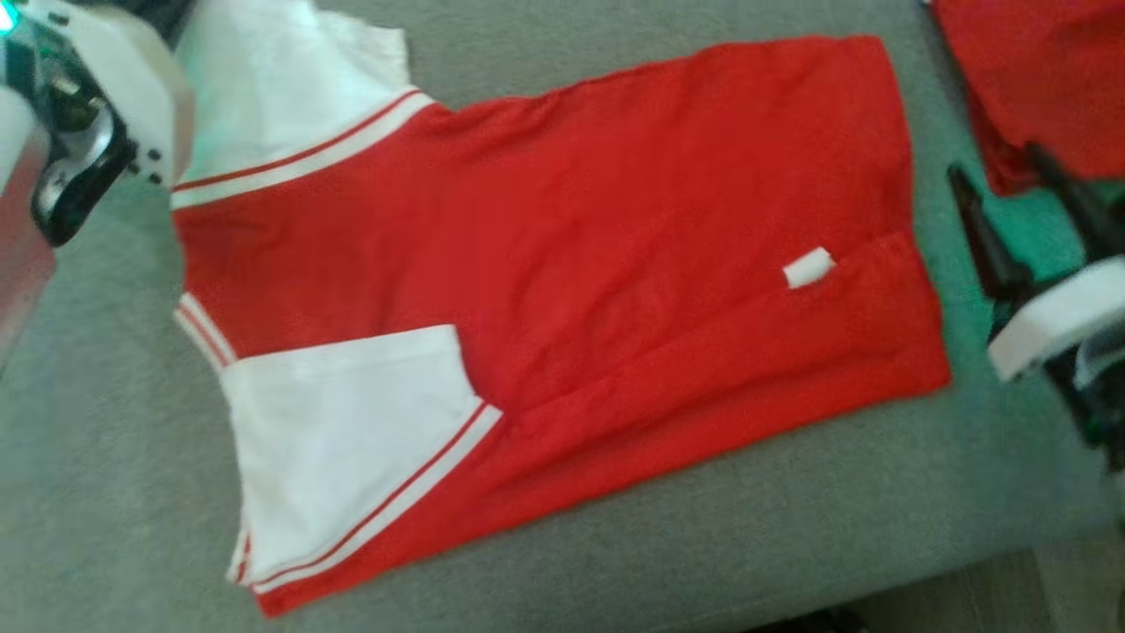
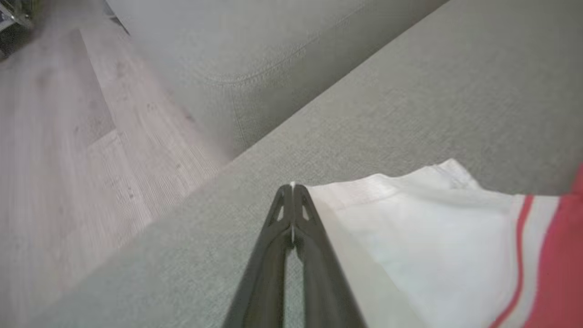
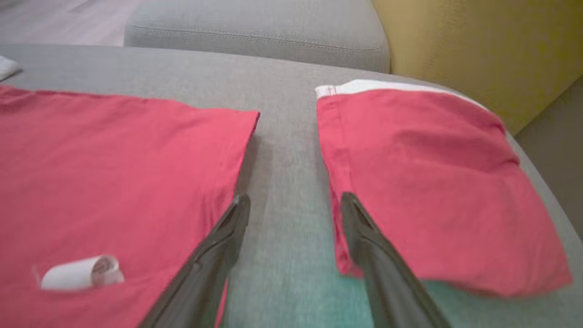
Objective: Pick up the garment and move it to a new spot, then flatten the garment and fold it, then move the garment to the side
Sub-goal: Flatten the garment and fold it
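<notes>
- Grey sofa cushion (image 1: 703,545) fills the head view, and the red shirt (image 1: 571,229) lies flat on it. Its long axis runs across the picture, with the sleeves toward my left and the hem toward my right.
- Also in the head view, the left arm (image 1: 97,132) sits at the upper left beside the far white sleeve (image 1: 290,97), so it is the nearer arm for that end. The right gripper (image 1: 993,163) hangs past the hem, between the shirt and a second red piece (image 1: 1037,70).
- Left wrist view: the left gripper (image 2: 292,189) has its fingers pressed together right at the corner of the white sleeve. A thin sliver of white shows between them, so I judge it has pinched the sleeve's edge. The rest of the sleeve spreads to the right of the fingers.
- Right wrist view: the right gripper's fingers are spread wide and hold nothing, over the bare grey strip. The shirt's hem is just left of them and the second red piece just right.
</notes>
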